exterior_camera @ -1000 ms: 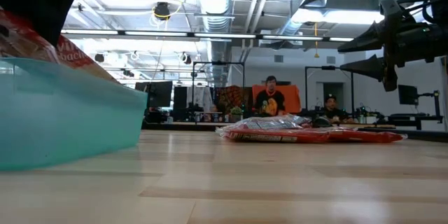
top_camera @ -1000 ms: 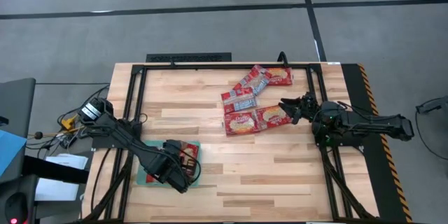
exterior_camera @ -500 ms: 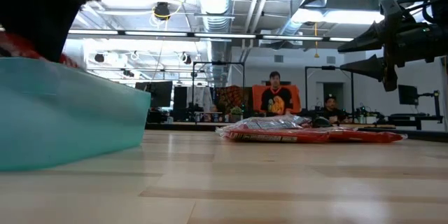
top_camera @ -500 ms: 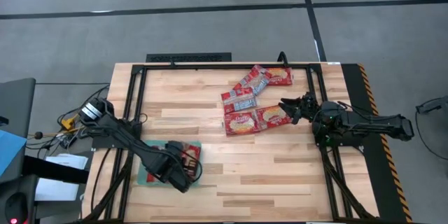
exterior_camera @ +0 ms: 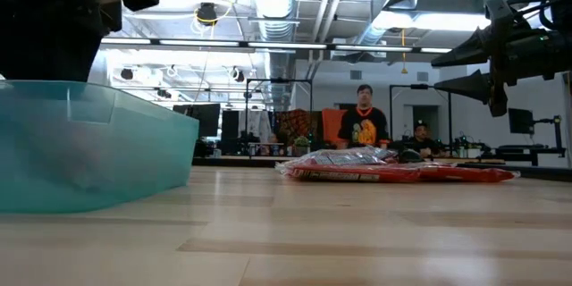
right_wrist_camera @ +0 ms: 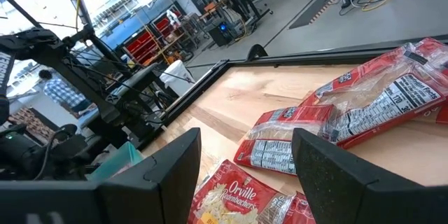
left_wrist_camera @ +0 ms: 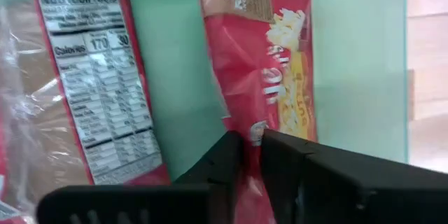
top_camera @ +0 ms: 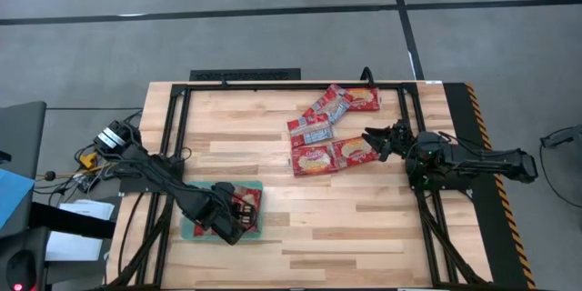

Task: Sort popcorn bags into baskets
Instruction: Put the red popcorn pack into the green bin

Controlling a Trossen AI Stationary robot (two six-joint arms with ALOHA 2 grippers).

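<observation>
High view: the left pincer [top_camera: 229,223] sits low inside the teal tray [top_camera: 191,229] near the surface's [top_camera: 364,218] front-left corner; loose popcorn bags [top_camera: 329,135] cluster toward the back-right, the right pincer [top_camera: 371,138] just beside them. Low view: the tray [exterior_camera: 89,156] fills the left side. Left wrist view: fingers clenched on a red bag [left_wrist_camera: 269,87] over the tray floor. Right wrist view: fingers spread wide above the bags [right_wrist_camera: 336,122].

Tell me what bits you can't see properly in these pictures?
- High view: the left gripper and arm hide part of the teal tray.
- Low view: the tray's cloudy wall blurs the bags inside.
- Left wrist view: the fingers cover the lower end of the pinched popcorn bag.
</observation>
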